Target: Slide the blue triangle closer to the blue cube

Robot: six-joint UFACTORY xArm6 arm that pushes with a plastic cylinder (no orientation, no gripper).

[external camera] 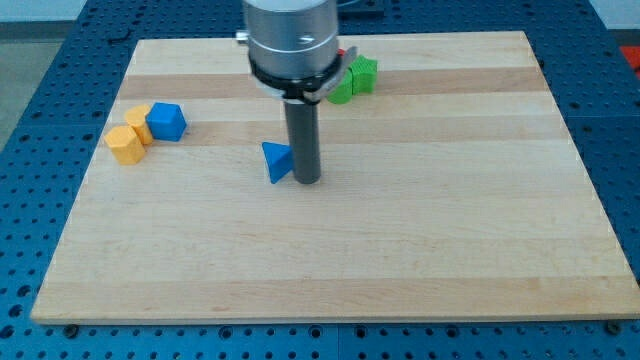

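My tip [306, 181] upright, touching blue triangle's [277, 161] right

Arm [290, 40] hides a red block [343, 52] and part of the green blocks [355, 78].

My arm's end: a wide silver-grey metal cylinder [291, 30], ringed below by a black collar [291, 78]. From it hangs a straight dark grey rod [303, 135], smooth, unmarked. My tip [306, 182] is blunt, flat-ended.

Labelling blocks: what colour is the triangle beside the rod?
Blue triangle, clearest in the camera view.
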